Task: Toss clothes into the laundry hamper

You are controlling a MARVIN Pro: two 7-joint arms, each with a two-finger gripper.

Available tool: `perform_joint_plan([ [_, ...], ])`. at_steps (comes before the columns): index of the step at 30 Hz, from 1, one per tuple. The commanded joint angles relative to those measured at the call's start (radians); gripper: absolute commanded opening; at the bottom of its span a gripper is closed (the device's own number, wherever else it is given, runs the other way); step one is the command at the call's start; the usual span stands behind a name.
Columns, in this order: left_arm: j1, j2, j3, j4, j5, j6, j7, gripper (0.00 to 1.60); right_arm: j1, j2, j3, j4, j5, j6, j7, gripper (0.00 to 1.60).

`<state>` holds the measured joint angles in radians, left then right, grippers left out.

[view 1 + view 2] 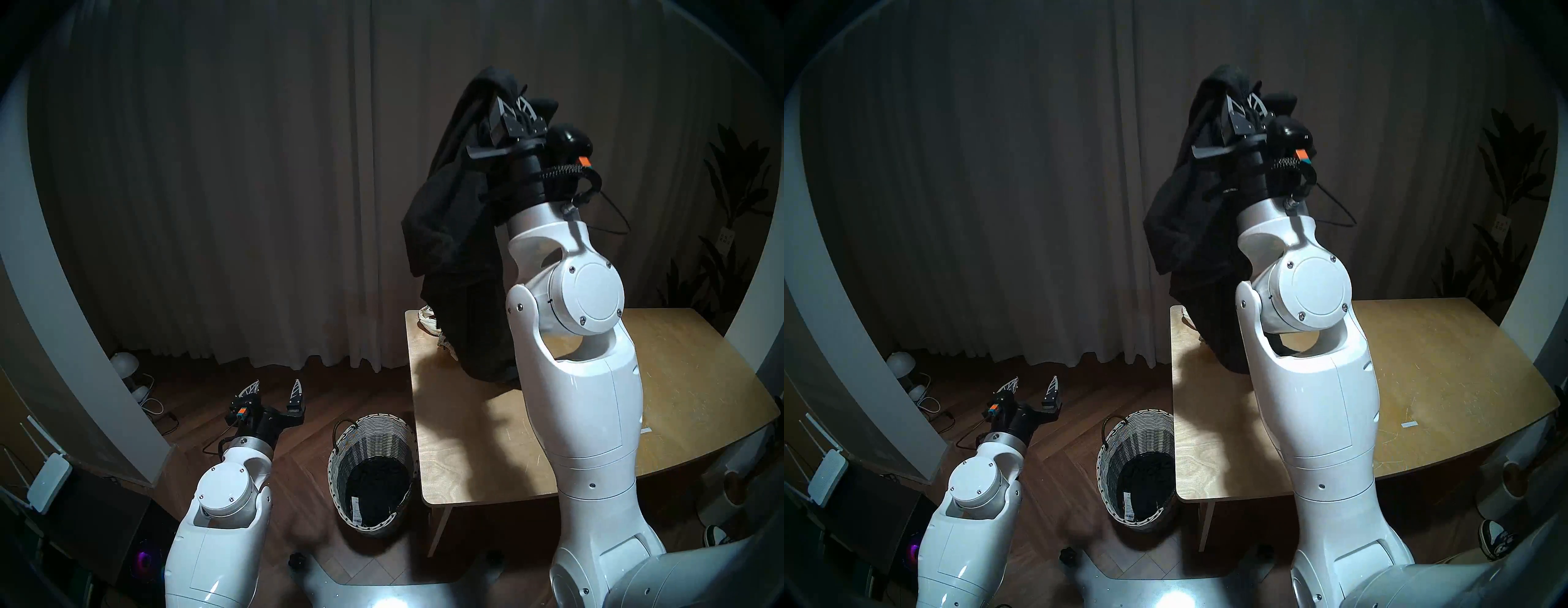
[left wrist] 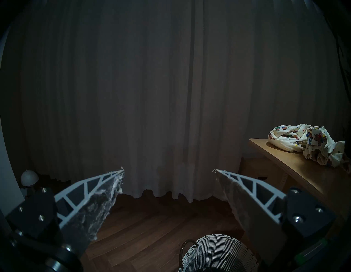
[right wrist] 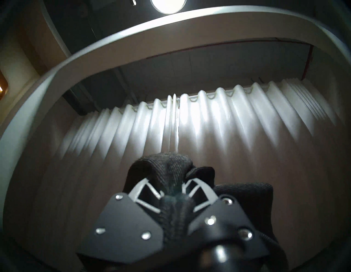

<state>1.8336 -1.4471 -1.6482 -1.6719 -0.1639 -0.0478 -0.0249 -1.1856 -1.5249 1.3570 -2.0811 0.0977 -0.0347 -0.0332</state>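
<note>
We are holding the charcoal grey garment high over the bench with our right tool clamped on a fold; its hem is trailing on the bench beside the cream printed garment. Our left tool is hanging spread and empty near the laundry hamper, which is holding a black garment. Swinging across, we are risking the long tail snagging the bench edge or draping over the hamper's rim.
</note>
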Motion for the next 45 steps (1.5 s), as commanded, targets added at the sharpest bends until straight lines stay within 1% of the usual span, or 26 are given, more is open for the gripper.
perform_joint_plan([
  [1,-0.011,0.004,-0.01,-0.011,-0.003,-0.006,0.001,1.6,0.108,-0.059,-0.031,-0.061,-0.008,0.009,-0.018,0.0],
  [2,-0.012,0.005,-0.013,-0.01,-0.003,-0.006,0.002,1.6,0.134,-0.064,-0.037,-0.059,-0.01,0.012,-0.022,0.0],
  [5,-0.013,0.005,-0.018,-0.008,-0.003,-0.006,0.003,1.6,0.138,-0.077,-0.051,-0.061,-0.015,0.015,-0.031,0.0],
  [6,-0.014,0.005,-0.021,-0.007,-0.003,-0.006,0.004,1.6,0.165,-0.082,-0.056,-0.055,-0.018,0.02,-0.035,0.0],
  [8,-0.014,0.006,-0.025,-0.005,-0.003,-0.006,0.005,1.6,0.168,-0.09,-0.065,-0.053,-0.023,0.025,-0.042,0.0],
  [9,-0.013,0.007,-0.027,-0.004,-0.003,-0.006,0.006,1.6,0.191,-0.094,-0.07,-0.047,-0.027,0.03,-0.046,0.0],
  [13,-0.012,0.009,-0.037,0.001,-0.003,-0.006,0.008,1.6,0.219,-0.11,-0.086,-0.032,-0.038,0.049,-0.059,0.0],
  [15,-0.012,0.01,-0.042,0.003,-0.004,-0.006,0.01,1.6,0.251,-0.119,-0.098,-0.016,-0.045,0.062,-0.066,0.0],
  [16,-0.011,0.011,-0.044,0.005,-0.004,-0.005,0.01,1.6,0.234,-0.125,-0.104,-0.013,-0.048,0.064,-0.069,0.0],
  [17,-0.01,0.011,-0.047,0.007,-0.004,-0.005,0.011,1.6,0.267,-0.127,-0.109,0.0,-0.052,0.072,-0.073,0.0],
  [18,-0.01,0.012,-0.048,0.009,-0.004,-0.005,0.012,1.6,0.259,-0.133,-0.116,0.006,-0.056,0.076,-0.075,0.0],
  [19,-0.009,0.012,-0.051,0.01,-0.005,-0.005,0.012,1.6,0.282,-0.137,-0.124,0.019,-0.06,0.083,-0.079,0.0],
  [21,-0.008,0.012,-0.054,0.013,-0.006,-0.005,0.013,1.6,0.287,-0.148,-0.139,0.039,-0.067,0.093,-0.085,0.0],
  [22,-0.008,0.012,-0.057,0.016,-0.007,-0.005,0.014,1.6,0.307,-0.153,-0.148,0.057,-0.072,0.101,-0.088,0.0],
  [25,-0.005,0.013,-0.062,0.021,-0.008,-0.004,0.016,1.6,0.327,-0.168,-0.17,0.094,-0.082,0.116,-0.097,0.0],
  [36,0.005,0.014,-0.088,0.048,-0.026,-0.004,0.023,1.6,0.43,-0.238,-0.256,0.279,-0.125,0.181,-0.137,0.0],
  [37,0.005,0.014,-0.09,0.05,-0.028,-0.004,0.024,1.6,0.428,-0.246,-0.261,0.291,-0.129,0.185,-0.141,0.0],
  [38,0.005,0.015,-0.092,0.052,-0.031,-0.004,0.024,1.6,0.45,-0.251,-0.267,0.314,-0.133,0.192,-0.145,0.0],
  [44,0.002,0.015,-0.104,0.058,-0.048,-0.006,0.027,1.6,0.495,-0.295,-0.287,0.42,-0.158,0.223,-0.174,0.0],
  [45,0.002,0.015,-0.106,0.059,-0.051,-0.007,0.027,1.6,0.513,-0.301,-0.289,0.444,-0.163,0.231,-0.18,0.0],
])
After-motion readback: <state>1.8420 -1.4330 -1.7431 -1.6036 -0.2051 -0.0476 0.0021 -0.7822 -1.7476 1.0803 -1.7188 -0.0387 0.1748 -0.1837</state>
